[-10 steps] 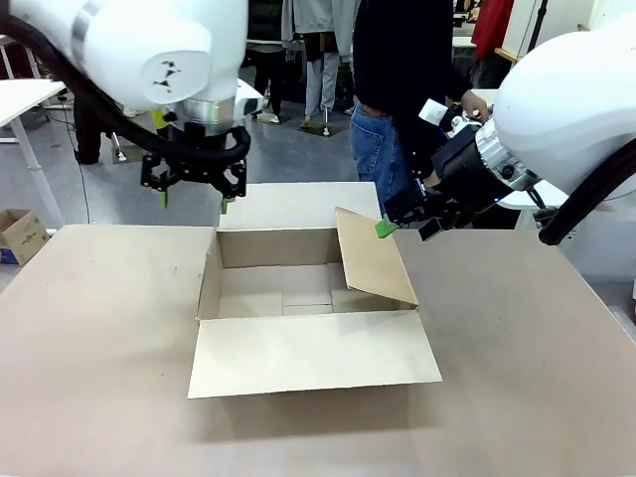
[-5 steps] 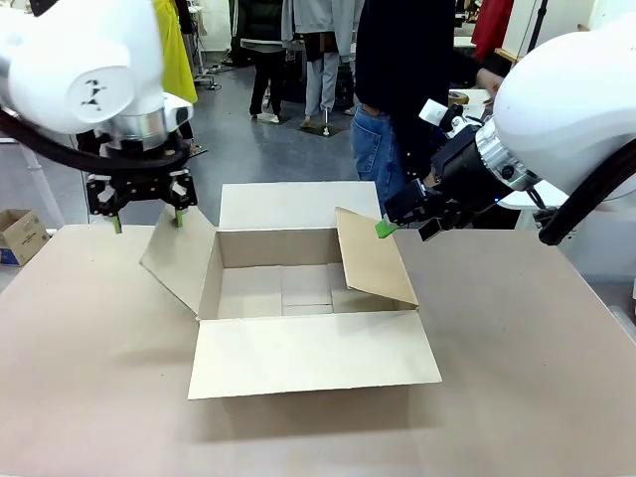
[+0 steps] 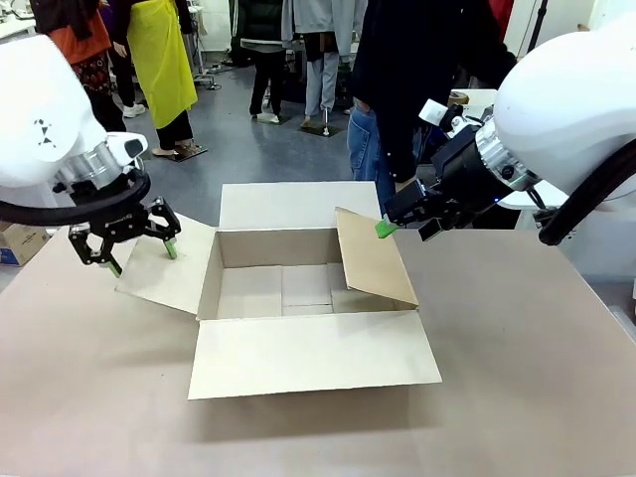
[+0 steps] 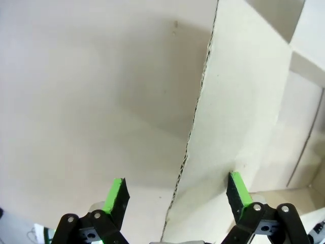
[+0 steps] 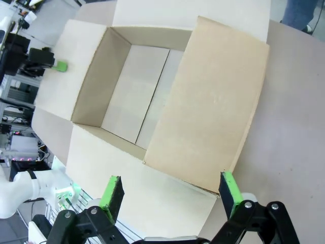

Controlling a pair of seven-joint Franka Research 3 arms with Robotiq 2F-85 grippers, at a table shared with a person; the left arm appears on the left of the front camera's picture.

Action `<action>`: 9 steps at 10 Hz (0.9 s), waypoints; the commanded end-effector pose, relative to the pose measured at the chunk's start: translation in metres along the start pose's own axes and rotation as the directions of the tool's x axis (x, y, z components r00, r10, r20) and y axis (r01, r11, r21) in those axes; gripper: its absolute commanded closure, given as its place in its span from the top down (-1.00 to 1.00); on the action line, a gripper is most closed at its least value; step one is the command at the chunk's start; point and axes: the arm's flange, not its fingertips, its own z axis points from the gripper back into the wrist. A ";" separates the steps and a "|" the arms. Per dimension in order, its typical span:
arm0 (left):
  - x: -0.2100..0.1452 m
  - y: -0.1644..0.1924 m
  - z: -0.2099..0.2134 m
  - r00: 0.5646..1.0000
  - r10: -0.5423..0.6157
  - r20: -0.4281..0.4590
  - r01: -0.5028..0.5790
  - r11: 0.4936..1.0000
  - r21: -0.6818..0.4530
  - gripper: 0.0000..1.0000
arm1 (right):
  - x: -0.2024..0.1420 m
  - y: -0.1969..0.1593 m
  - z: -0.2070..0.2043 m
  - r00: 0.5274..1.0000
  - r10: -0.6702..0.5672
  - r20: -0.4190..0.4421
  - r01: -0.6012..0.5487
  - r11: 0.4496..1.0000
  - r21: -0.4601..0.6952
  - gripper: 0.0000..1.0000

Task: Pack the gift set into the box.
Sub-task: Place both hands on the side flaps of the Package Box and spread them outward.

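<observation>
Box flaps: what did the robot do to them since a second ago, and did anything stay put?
The left tool swung out to the robot's left and down. The left flap of the box folded outward and now slopes up from its hinge. That tool is open, with its fingers on either side of the flap's edge. The right tool stayed open by the right flap, which still leans inward. The box stayed empty and in place.

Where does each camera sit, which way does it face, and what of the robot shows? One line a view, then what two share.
Front: between the arms, facing across the box to a person; left gripper, right gripper.
Left wrist: on that arm, looking down at the box's left flap; own open gripper.
Right wrist: on that arm, looking down into the box; own open gripper.
Shared: front and right wrist see the box's inside.
</observation>
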 end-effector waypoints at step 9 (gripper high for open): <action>0.000 -0.013 0.019 0.996 0.046 0.075 -0.054 0.992 0.110 1.00 | 0.065 0.141 -0.116 0.951 -0.195 -0.239 -0.061 0.640 -0.766 1.00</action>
